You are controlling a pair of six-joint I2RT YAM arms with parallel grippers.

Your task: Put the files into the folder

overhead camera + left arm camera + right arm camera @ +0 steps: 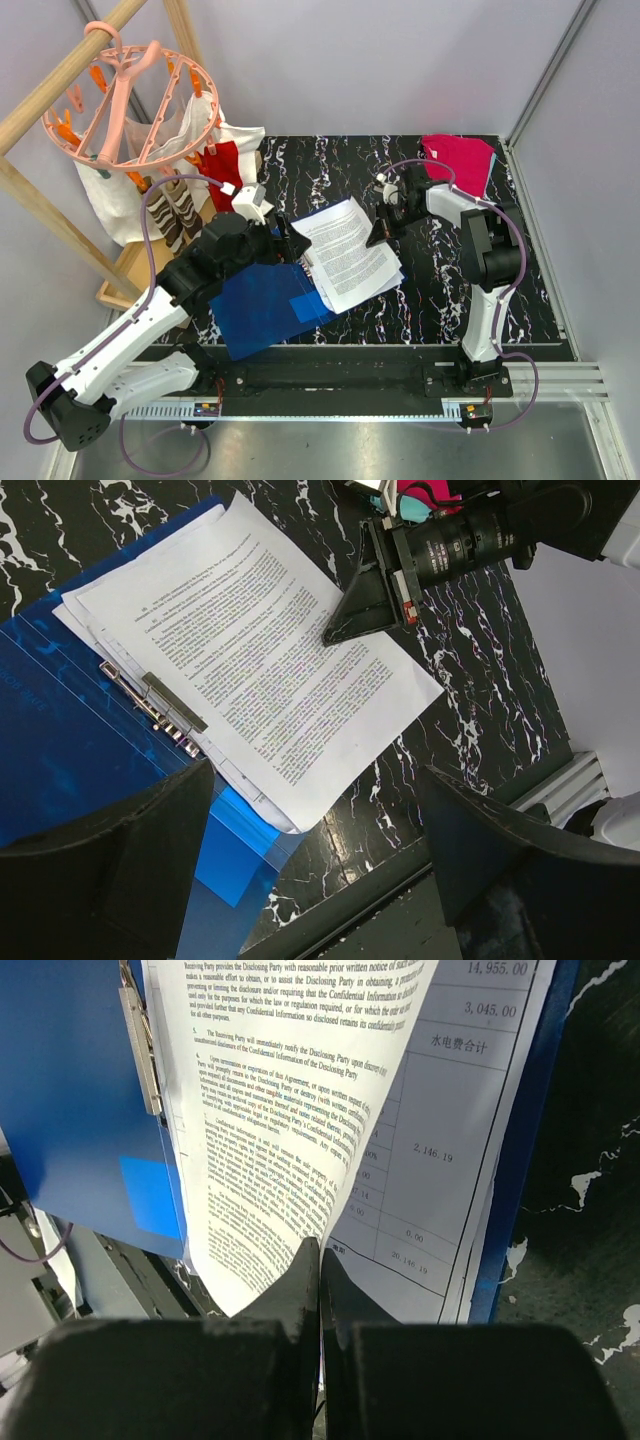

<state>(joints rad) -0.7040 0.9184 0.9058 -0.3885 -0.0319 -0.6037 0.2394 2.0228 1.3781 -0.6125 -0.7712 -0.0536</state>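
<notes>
The files (345,255) are white printed sheets lying on the open blue folder (260,305), mid-table, next to its metal clip (160,705). My right gripper (381,232) is shut on the far right edge of the top sheet (290,1110), which curls up off a table-printed sheet (450,1140) below. It also shows in the left wrist view (345,625). The folder's inside shows in the right wrist view (70,1090). My left gripper (315,780) is open and empty, hovering above the far left corner of the files.
Pink and teal folded clothes (460,158) lie at the back right corner. A pink round drying hanger (130,100) on a wooden rack (60,230) with hung clothes (215,160) stands at the back left. The table's front rail (400,375) runs along the near edge.
</notes>
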